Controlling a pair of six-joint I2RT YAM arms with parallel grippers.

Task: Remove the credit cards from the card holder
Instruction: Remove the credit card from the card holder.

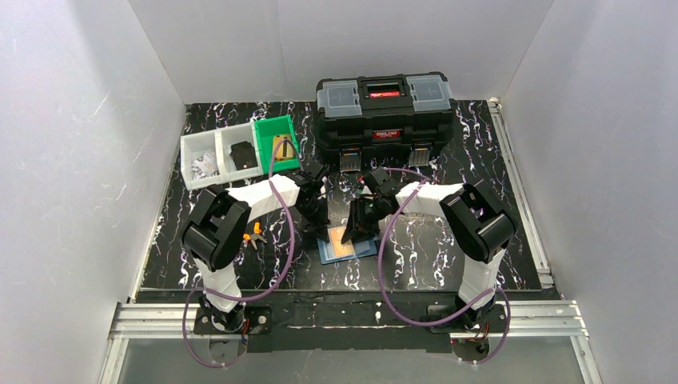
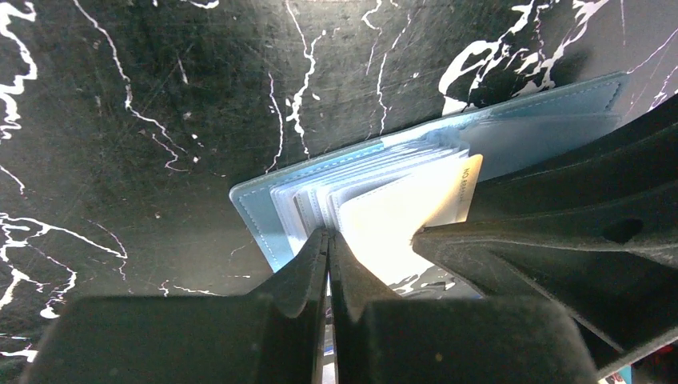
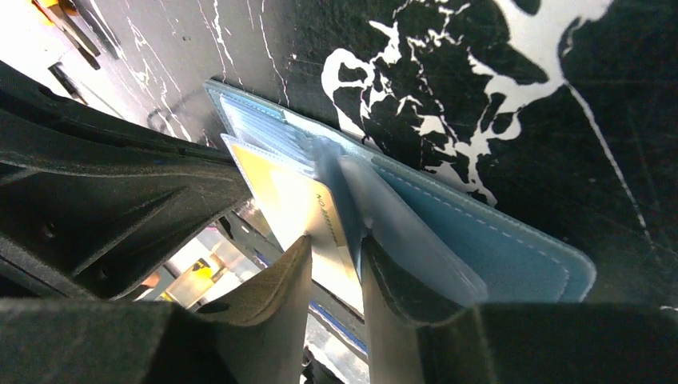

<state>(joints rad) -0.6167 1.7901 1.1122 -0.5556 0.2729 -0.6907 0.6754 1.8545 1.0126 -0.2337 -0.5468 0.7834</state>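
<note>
Over the open card holder (image 2: pixel 256 210), the left gripper (image 2: pixel 327 238) is pinched shut; the right gripper (image 3: pixel 336 244) stands part-open astride the orange-tan card (image 3: pixel 292 196).

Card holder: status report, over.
Left end effector shut at card holder sleeves. Right end effector open astride orange card. Holder open, card not yet out.

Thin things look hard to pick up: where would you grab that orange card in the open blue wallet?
Probably the free end of the card, pinched across its flat faces, coming from the side where it pokes out of the clear sleeves. It looks lifted off the holder, leaving room for a finger on each face; the right gripper straddles it.
</note>
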